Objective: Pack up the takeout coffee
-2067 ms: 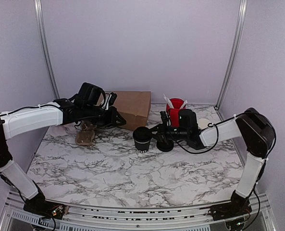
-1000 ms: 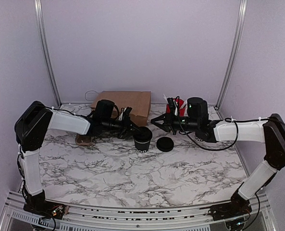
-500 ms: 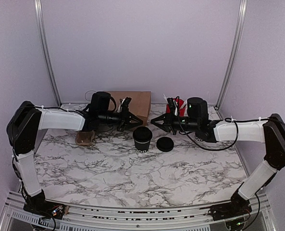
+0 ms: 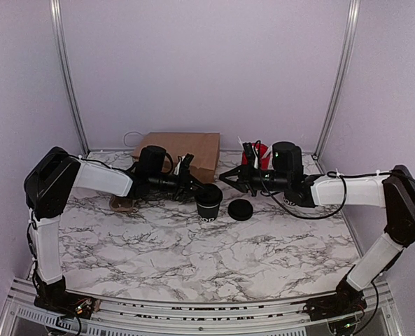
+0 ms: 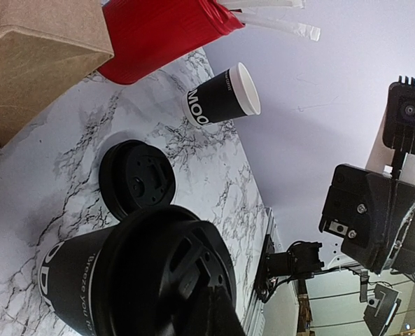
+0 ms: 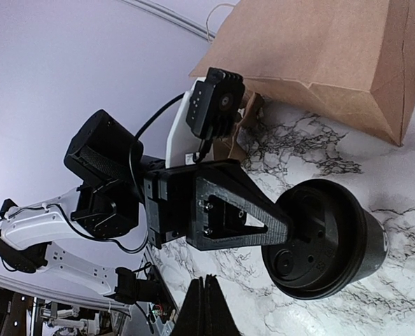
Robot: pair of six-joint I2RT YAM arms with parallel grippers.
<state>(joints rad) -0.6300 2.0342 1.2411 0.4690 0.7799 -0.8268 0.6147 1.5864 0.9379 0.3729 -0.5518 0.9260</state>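
Spanning the lower half of the overhead view, the marble-pattern table (image 4: 193,259) carries every item. The left arm (image 4: 102,180) enters from the left edge of the frame and the right arm (image 4: 347,189) from the right edge; both reach toward centre. The brown paper bag (image 4: 186,148) stands at upper centre, near the back wall. Left gripper (image 4: 200,189): fingers clenched together with nothing between them, tip resting on the edge of the fitted lid (image 6: 308,245) that caps the takeout coffee cup (image 4: 208,206). Right gripper (image 4: 226,178): fingers clenched together on nothing, hanging just to the upper right of that cup, apart from it. The red cup (image 4: 258,155) with white sticks stands right of the bag, partly hidden behind the right arm. The takeout coffee cup, black with white lettering low on its side, stands upright at frame centre, in front of the bag's right corner. A second black cup (image 5: 224,98), open with a white interior, appears at upper centre of the left wrist view, beside the red cup. The loose black lid (image 4: 241,209) lies flat on the table just right of the takeout coffee cup, not touching it.
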